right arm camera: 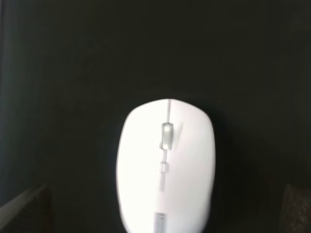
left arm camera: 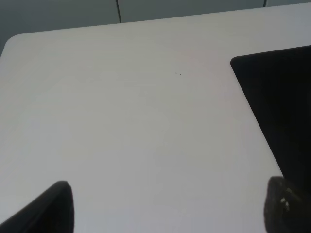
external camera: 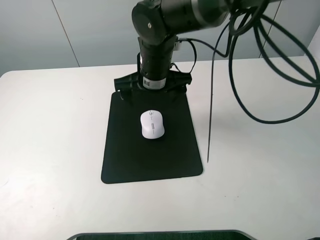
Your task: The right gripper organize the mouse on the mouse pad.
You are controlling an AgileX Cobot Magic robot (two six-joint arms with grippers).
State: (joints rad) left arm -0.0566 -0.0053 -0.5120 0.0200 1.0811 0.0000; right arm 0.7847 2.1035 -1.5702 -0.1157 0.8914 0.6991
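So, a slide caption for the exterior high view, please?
White mouse on the black mouse pad, open right gripper above the pad's far edge.

- The high camera looks steeply down from the pad's (external camera: pixel 150 160) near side. It is far enough off to take in the whole pad, the mouse (external camera: pixel 152 124) on it and the white table (external camera: pixel 50 150) around.
- The right wrist camera hangs close over the pad (right arm camera: pixel 73 48), facing down. The blurred mouse (right arm camera: pixel 165 165) fills much of its picture.
- The left wrist camera sits higher, left of the pad as the high view has it. It looks slantwise across the table (left arm camera: pixel 121 121) towards the far wall (left arm camera: pixel 58 14) and catches one pad (left arm camera: pixel 282 107) corner.
- All three views share the pad. The high and right wrist views also share the mouse.
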